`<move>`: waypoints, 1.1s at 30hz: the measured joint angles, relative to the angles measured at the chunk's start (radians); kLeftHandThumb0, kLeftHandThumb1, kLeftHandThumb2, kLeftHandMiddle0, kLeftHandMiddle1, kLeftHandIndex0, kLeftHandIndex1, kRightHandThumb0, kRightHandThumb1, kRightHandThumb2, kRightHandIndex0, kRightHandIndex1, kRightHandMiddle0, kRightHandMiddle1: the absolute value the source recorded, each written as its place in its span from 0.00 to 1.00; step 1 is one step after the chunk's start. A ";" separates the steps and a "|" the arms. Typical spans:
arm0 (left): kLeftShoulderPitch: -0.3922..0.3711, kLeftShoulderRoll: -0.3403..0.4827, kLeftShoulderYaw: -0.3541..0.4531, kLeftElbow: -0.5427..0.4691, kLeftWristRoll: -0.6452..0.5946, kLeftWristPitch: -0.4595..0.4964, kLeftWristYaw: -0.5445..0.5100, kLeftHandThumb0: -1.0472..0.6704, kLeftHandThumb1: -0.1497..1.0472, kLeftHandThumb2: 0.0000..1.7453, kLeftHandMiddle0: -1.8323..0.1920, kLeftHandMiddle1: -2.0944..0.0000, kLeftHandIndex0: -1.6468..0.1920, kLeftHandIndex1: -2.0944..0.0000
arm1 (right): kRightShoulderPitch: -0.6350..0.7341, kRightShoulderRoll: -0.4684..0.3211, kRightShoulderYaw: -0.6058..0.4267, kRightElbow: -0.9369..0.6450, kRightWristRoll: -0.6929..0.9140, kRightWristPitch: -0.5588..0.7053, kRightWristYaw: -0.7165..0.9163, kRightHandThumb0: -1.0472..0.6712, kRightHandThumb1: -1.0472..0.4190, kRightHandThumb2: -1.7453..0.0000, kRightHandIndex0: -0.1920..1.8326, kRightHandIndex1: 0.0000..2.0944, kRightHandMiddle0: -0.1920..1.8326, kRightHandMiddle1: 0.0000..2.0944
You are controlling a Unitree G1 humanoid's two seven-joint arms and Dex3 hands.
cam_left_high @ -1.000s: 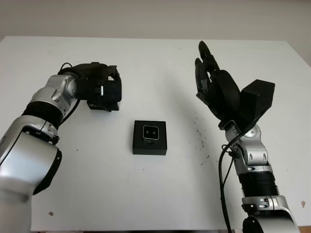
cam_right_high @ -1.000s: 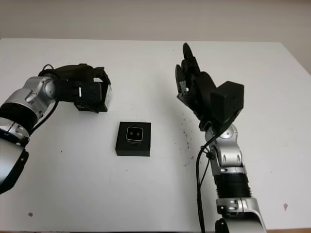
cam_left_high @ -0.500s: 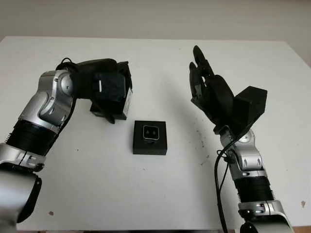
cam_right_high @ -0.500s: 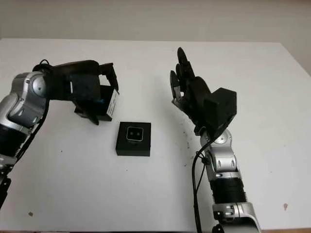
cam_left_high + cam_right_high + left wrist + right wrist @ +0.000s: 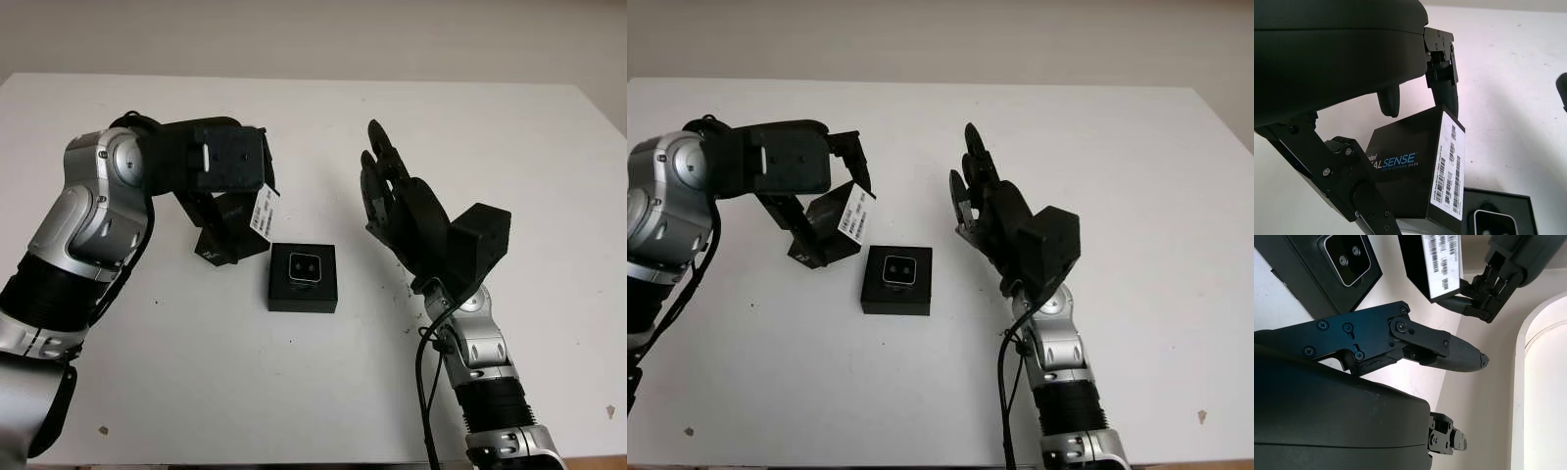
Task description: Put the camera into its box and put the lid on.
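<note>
The camera (image 5: pixel 303 266) already sits in its box (image 5: pixel 303 278), lens side up, in the middle of the white table (image 5: pixel 323 392). That half of the job looks done.

What remains is the lid (image 5: pixel 235 227). The left robot hand (image 5: pixel 230 186) grasps it, fingers clamped on its sides, and holds it tilted in the air just beside the box, off the box's left edge and above the table. A white barcode label (image 5: pixel 1448 171) on one side of the lid faces toward the box. The lid does not yet touch the box, so it has to be carried across, levelled and lowered squarely over the opening.

The right robot hand (image 5: pixel 392 201) is released and holds nothing. It is raised above the table to the right of the box, near it but apart, palm turned toward it.
</note>
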 measured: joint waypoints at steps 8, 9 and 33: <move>-0.056 -0.027 -0.031 -0.011 -0.052 0.048 -0.076 0.41 0.96 0.03 0.62 0.07 0.67 0.16 | 0.000 0.014 -0.001 0.004 0.001 -0.004 -0.018 0.22 0.00 0.63 0.05 0.03 0.05 0.04; -0.056 -0.037 -0.033 -0.012 -0.066 0.056 -0.079 0.41 0.96 0.03 0.61 0.06 0.65 0.14 | 0.000 0.015 -0.002 0.004 0.001 -0.004 -0.018 0.22 0.00 0.63 0.05 0.03 0.05 0.04; -0.051 -0.161 -0.126 -0.011 -0.020 0.003 0.146 0.47 0.95 0.03 0.70 0.05 0.75 0.05 | -0.002 0.045 -0.057 -0.066 0.030 0.012 -0.125 0.21 0.00 0.60 0.03 0.02 0.02 0.02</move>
